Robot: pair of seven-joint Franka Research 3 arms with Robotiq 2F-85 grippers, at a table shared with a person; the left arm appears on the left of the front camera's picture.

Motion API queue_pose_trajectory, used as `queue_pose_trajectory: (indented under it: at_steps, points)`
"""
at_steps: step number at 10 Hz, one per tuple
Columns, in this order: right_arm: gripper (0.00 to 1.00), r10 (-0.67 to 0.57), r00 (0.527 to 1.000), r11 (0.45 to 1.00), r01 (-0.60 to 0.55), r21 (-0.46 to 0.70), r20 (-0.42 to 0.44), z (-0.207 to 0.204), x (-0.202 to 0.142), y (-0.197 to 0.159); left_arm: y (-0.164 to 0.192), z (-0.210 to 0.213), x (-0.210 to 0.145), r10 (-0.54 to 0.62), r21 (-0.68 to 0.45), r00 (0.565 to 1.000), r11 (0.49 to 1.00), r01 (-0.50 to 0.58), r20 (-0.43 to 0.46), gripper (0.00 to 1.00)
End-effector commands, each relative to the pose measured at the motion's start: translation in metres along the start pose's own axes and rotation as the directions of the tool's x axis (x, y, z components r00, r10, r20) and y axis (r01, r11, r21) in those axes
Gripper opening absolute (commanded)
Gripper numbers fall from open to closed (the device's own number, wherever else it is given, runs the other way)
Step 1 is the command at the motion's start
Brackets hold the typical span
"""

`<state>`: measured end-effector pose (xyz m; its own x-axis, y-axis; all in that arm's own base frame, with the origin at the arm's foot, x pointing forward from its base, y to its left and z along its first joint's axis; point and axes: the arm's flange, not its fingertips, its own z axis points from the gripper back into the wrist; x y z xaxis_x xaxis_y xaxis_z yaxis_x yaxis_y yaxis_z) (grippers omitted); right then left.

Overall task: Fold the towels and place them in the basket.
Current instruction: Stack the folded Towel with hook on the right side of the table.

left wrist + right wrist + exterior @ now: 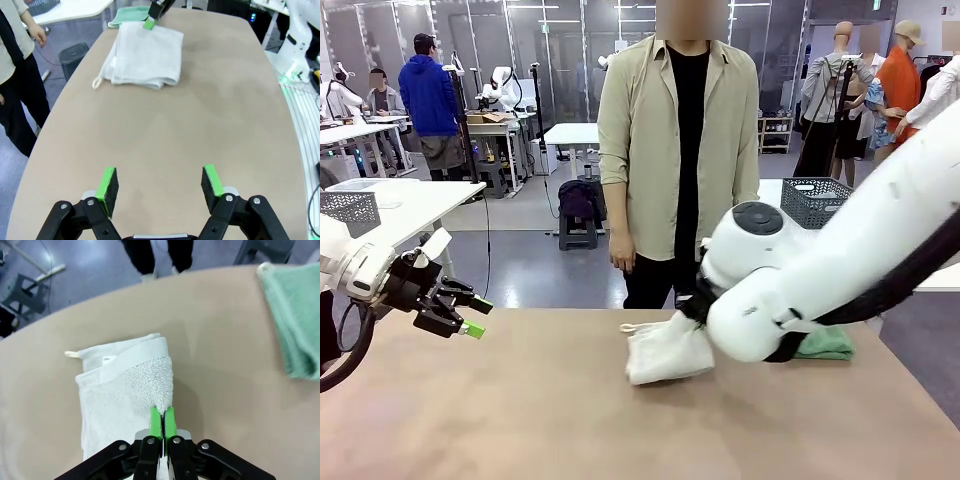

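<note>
Rt gripper pressed together, pinching edge of cream-white towel — towel folded, lifted off table near center, loop tag at its 9 o'clock end in front view. Mint green towel just beyond at 3 o'clock, partly behind rt arm, near table's far edge. Lt gripper spread wide, holding nothing, hovering off table at 9 o'clock — well apart from both towels. Dark wire basket on separate table at 1 o'clock, behind person.
</note>
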<state>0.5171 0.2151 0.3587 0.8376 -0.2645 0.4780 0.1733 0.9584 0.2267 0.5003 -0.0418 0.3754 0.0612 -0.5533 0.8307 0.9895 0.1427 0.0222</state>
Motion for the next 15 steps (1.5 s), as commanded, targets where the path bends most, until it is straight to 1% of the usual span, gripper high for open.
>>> queue_pose_trajectory:
  at_steps: [1, 3, 4, 6, 8, 10, 12, 15]
  points:
    - [0.03, 0.003, 0.997, 1.000, -0.001, -0.024, 0.082, 0.009, 0.002, -0.021, 0.000, 0.001, 0.000, -0.006, -0.003, 1.000, 1.000, 0.006, -0.005, 0.85]
    - [0.03, 0.082, 0.986, 0.996, -0.077, -0.042, 0.147, 0.018, 0.029, -0.049, 0.000, 0.001, 0.000, -0.006, -0.003, 1.000, 1.000, 0.006, -0.005, 0.85]
    - [0.03, 0.089, 0.981, 0.995, -0.081, -0.053, 0.174, 0.022, 0.041, -0.060, 0.000, 0.001, 0.000, -0.006, -0.003, 1.000, 1.000, 0.006, -0.005, 0.85]
    - [0.03, 0.114, 0.976, 0.993, -0.111, -0.027, 0.188, 0.033, 0.063, -0.078, 0.000, 0.001, 0.000, -0.006, -0.003, 1.000, 1.000, 0.006, -0.005, 0.85]
    - [0.03, 0.132, 0.966, 0.991, -0.126, -0.045, 0.221, 0.044, 0.082, -0.091, 0.000, 0.001, 0.000, -0.006, -0.003, 1.000, 1.000, 0.006, -0.005, 0.85]
    - [0.03, 0.157, 0.961, 0.987, -0.142, -0.081, 0.227, 0.051, 0.098, -0.103, 0.000, 0.001, 0.000, -0.006, -0.003, 1.000, 1.000, 0.006, -0.005, 0.85]
    - [0.03, 0.201, 0.952, 0.978, -0.183, -0.096, 0.229, 0.061, 0.110, -0.114, 0.000, 0.001, 0.000, -0.006, -0.003, 1.000, 1.000, 0.006, -0.005, 0.85]
    - [0.03, 0.230, 0.949, 0.969, -0.203, -0.141, 0.217, 0.050, 0.128, -0.129, 0.000, 0.001, 0.000, -0.006, -0.003, 1.000, 1.000, 0.006, -0.005, 0.85]
